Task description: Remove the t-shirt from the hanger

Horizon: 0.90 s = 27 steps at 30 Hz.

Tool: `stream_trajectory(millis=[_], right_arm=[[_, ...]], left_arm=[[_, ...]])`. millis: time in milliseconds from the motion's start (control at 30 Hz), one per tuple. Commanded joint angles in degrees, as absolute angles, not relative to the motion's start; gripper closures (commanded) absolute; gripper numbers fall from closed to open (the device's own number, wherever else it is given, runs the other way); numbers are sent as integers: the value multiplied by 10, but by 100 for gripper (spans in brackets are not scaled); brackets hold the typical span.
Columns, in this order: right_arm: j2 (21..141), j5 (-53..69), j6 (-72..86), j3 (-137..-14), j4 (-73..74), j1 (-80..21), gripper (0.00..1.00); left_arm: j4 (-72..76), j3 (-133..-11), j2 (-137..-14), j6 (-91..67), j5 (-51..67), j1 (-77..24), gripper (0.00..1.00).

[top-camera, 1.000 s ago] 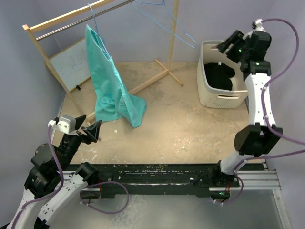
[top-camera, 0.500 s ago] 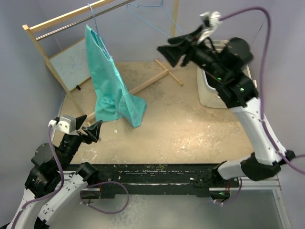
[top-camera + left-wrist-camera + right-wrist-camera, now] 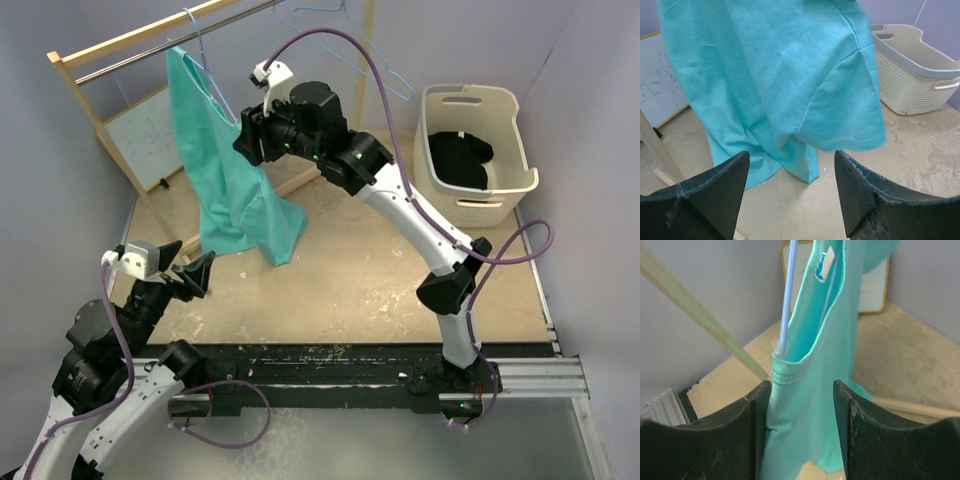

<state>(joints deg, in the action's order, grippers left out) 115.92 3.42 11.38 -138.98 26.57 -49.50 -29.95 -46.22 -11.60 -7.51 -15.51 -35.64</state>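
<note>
A teal t-shirt (image 3: 228,185) hangs from a light blue wire hanger (image 3: 194,45) on the wooden rack's rail, its hem on the table. My right gripper (image 3: 246,135) is open at the shirt's upper right edge. In the right wrist view the shirt's collar (image 3: 810,365) and the hanger wire (image 3: 787,300) sit between the open fingers (image 3: 757,410), the left finger touching the cloth. My left gripper (image 3: 197,272) is open and empty, low at the near left, facing the shirt (image 3: 775,75) from a short distance.
A wooden clothes rack (image 3: 110,60) stands at the back left with a whiteboard (image 3: 150,135) behind it. A second, bare blue hanger (image 3: 345,45) hangs on the rail. A cream laundry basket (image 3: 478,150) holding dark clothing stands at the back right.
My right arm swung from above the basket leftward across the table to the shirt's collar. The shirt's top has shifted slightly left. The left arm has not moved.
</note>
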Motion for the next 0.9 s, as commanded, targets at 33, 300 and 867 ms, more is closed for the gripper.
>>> stream_trajectory(millis=[33,300,867], right_arm=[[1122,6,116,-1426,261,-501,50],[1116,-40,116,-1425,278,-501,100],[912,-115,81,-1273,142,-481,100]], left_arm=[[-275,-463,-112,-81,-162,-355,28],[-275,-463,-114,-81,-157,-355,28],[-258,-467,-131,-84,-70,-355,1]])
